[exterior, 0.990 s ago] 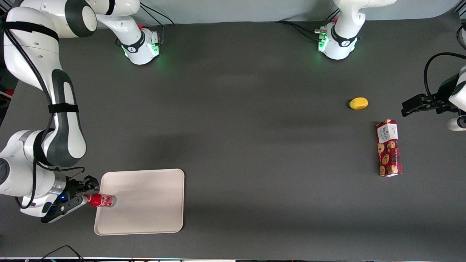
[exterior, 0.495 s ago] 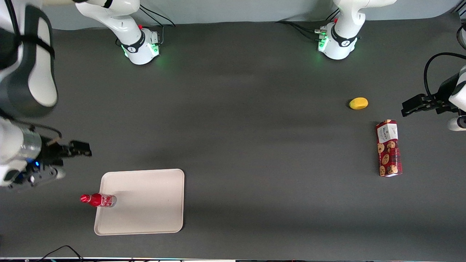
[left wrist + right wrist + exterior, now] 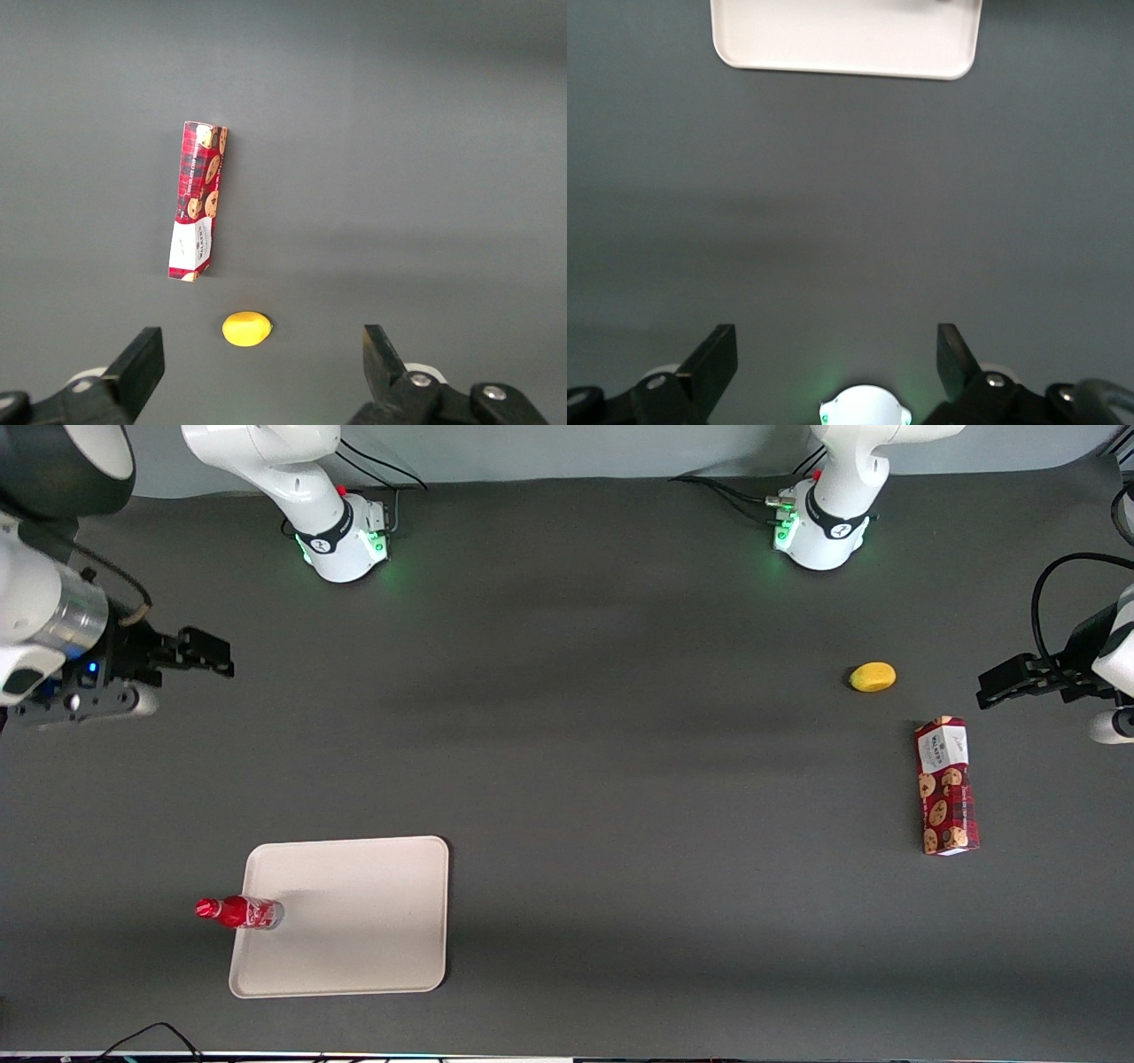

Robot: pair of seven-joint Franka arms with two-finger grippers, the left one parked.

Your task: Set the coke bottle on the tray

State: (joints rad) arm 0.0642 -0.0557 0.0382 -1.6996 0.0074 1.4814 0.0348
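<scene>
The coke bottle (image 3: 239, 912), small and red with a red cap, lies on its side across the edge of the cream-white tray (image 3: 354, 921): its base rests on the tray and its cap sticks out over the rim. My right gripper (image 3: 186, 669) is open and empty, raised well above the table and nearer to the front camera than the tray. In the right wrist view the open gripper (image 3: 837, 354) hangs over bare grey table, with the tray (image 3: 842, 40) showing at a distance.
A long red cookie box (image 3: 945, 786) and a yellow lemon (image 3: 873, 677) lie toward the parked arm's end of the table; both also show in the left wrist view, the box (image 3: 197, 201) and the lemon (image 3: 246, 328). The two arm bases (image 3: 345, 536) stand along the table's back edge.
My gripper has let go of the bottle, lifted and drawn away from the tray toward the arm bases. The bottle has stayed on the tray's edge.
</scene>
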